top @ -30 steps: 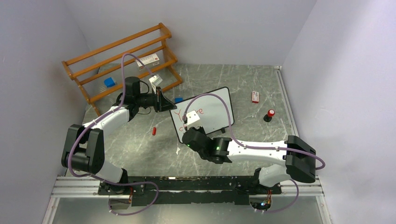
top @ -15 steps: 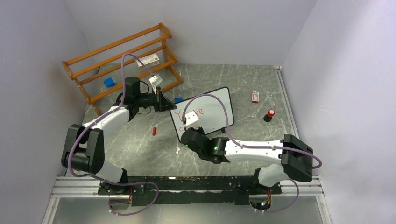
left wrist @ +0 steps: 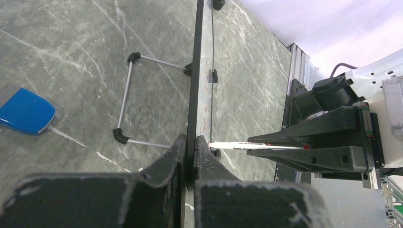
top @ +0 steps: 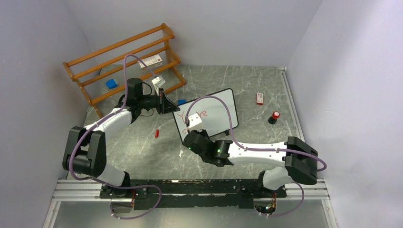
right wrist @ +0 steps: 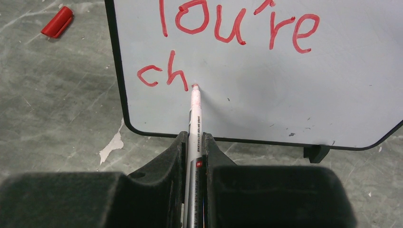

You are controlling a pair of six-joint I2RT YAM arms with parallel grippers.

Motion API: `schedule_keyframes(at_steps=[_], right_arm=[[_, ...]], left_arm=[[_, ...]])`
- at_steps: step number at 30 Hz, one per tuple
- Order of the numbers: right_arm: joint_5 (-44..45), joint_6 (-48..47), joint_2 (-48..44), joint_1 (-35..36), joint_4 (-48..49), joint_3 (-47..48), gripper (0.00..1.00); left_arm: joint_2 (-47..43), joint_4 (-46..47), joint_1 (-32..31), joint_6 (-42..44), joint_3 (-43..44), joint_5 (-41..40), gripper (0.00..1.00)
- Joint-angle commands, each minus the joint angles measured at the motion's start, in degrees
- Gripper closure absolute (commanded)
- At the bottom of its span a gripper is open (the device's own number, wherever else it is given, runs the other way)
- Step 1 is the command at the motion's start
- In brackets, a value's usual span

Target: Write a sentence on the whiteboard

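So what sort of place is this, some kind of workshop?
Likely a robot lab test cell, not a workshop: a left arm and right arm bolted to a rail, plain walls boxing in the table, and props only: a whiteboard, a marker, a wooden rack.

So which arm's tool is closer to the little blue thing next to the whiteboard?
Left. The left tool is shut on the whiteboard edge, just beside the blue thing. The right tool holds a marker on the board's other, written side.
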Motion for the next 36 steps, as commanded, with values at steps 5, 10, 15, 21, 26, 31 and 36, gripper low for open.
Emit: schedule_keyframes(at_steps=[5,10,15,21,26,31,36], right_arm=[[3.54,0.82,-0.18,-1.16,-1.01,0.57,1.00],[4.31,0.95,-0.44,-1.35,-1.00,0.81,1.00],[4.99,0.65,-0.58,-1.52,-0.43,1.01,1.00],[5.39,-0.17,-0.65,-1.44,1.02,1.43,1.00],[5.02,-1.32,-0.85,-1.46,2.65,1.45,1.00],[3.07,-2.86,-0.94,-1.49,4.34,1.19,1.00],[0.73,-4.27,-0.59,-1.47,5.26,1.02,1.00]], left_arm=[[2.66,-4.33,-1.40,3.36,-1.35,-4.11,0.95],[2.71,-4.28,-1.40,3.36,-1.35,-4.11,0.95],[2.78,-4.25,-1.40,3.34,-1.35,-4.11,0.95],[2.90,-4.20,-1.40,3.34,-1.35,-4.03,0.95],[2.88,-4.27,-1.40,3.35,-1.40,-4.09,0.95],[2.99,-4.42,-1.39,3.47,-1.28,-4.11,0.95],[3.00,-4.51,-1.40,3.52,-1.26,-4.12,0.95]])
